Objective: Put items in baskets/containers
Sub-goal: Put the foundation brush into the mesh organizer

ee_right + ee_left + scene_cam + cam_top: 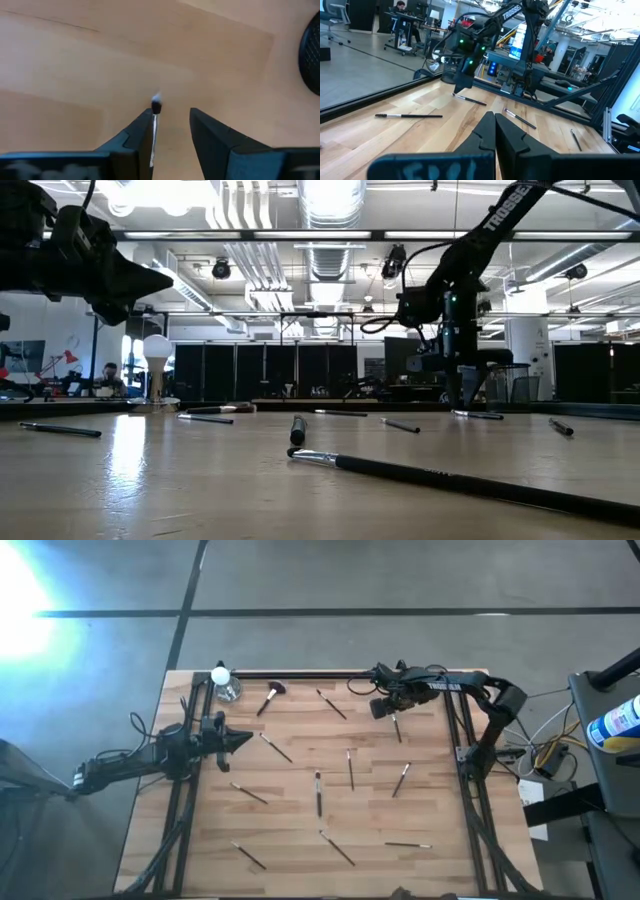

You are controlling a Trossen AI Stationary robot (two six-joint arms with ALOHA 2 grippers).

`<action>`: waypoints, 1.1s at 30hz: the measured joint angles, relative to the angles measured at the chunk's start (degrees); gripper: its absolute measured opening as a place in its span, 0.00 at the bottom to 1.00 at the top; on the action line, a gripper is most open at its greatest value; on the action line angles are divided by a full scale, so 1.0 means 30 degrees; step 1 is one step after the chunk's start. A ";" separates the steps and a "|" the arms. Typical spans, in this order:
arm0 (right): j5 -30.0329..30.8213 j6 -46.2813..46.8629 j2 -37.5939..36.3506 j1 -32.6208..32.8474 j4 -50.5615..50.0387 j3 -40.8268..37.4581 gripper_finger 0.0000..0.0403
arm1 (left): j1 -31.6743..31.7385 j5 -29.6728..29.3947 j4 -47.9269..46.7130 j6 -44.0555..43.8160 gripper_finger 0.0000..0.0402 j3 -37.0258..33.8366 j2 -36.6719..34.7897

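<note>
- The right pincer point(170, 125) points down over the far right part of the pale wooden plank counter point(300, 830), its two dark fingers parted with a clear gap.
- A thin dark makeup brush with a pale tip point(155, 107) lies along the inner side of one finger point(135, 135); the other finger stands apart from it, so nothing is clamped.
- From above, that brush point(397, 727) shows on the counter just below the right pincer point(385, 705).
- The left pincer point(243, 741) hangs over the left side of the counter, fingers pressed together, empty.
- The other thin brushes point(349, 768) lie scattered over the counter.
- The brown-handled brush with a fluffy dark head point(270, 695) lies near the far edge.
- A dark rounded rim point(311, 55) shows close by in the right wrist view; I cannot tell whether it is the cup.
</note>
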 joint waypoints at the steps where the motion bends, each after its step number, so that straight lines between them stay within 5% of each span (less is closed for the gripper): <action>1: 0.0000 -0.0007 0.0139 -0.0085 0.0008 0.0098 0.29 | 0.0000 0.0007 0.0000 0.0007 0.00 -0.0007 -0.0007; 33: -0.0658 -0.0803 0.0112 -0.0058 0.2088 -0.0649 0.02 | -0.0007 0.0000 0.0000 0.0000 0.00 -0.0007 -0.0007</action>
